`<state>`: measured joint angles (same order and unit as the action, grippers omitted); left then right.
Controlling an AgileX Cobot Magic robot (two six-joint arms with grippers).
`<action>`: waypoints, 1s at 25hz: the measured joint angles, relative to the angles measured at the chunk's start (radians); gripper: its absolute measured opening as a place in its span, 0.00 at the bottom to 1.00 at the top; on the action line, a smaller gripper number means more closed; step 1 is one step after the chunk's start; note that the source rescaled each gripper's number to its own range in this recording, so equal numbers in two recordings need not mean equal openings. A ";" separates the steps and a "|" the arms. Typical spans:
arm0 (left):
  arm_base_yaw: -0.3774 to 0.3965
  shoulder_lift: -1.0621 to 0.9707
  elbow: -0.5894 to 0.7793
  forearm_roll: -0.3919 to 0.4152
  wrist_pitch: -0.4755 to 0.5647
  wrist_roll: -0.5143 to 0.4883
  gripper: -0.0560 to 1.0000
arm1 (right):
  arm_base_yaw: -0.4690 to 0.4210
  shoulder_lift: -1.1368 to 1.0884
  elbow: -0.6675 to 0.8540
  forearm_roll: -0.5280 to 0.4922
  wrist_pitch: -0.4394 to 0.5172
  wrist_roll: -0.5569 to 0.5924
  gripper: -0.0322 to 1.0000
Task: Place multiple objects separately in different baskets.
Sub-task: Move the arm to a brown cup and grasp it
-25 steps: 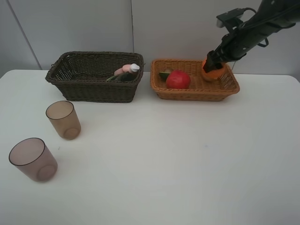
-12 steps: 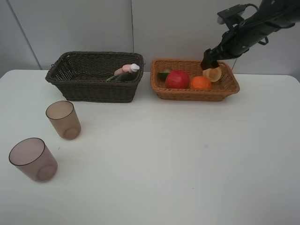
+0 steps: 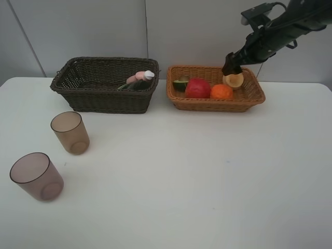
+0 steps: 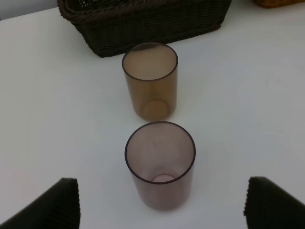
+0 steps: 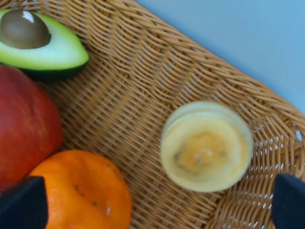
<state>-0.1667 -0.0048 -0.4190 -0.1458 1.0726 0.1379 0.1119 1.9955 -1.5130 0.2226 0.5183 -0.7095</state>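
White table fills your view, with a pale wall behind it. Your right claw hangs over the light basket at 1 o'clock. Its fingers stand wide apart and hold nothing. Just under it the cut fruit lies in that basket, and you can see its pale cut face. The orange sits at the cut fruit's 8 o'clock, right beside the red apple. The halved avocado lies at the apple's 10 o'clock.

The dark basket at 11 o'clock holds the pink spray bottle and the dark pump bottle. Two cups stand upright on the table at 8 o'clock, outside both baskets. Your left claw hovers near them, spread wide and empty.
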 joint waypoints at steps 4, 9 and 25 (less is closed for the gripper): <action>0.000 0.000 0.000 0.000 0.000 0.000 0.95 | 0.012 0.000 0.000 0.000 0.010 0.000 0.99; 0.000 0.000 0.000 0.000 0.000 0.000 0.95 | 0.038 -0.005 0.000 0.006 0.054 0.000 0.99; 0.000 0.000 0.000 0.000 0.000 0.000 0.95 | 0.042 -0.323 0.070 -0.084 0.514 0.063 0.99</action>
<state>-0.1667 -0.0048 -0.4190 -0.1458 1.0729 0.1379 0.1543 1.6729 -1.4432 0.1386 1.0318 -0.6466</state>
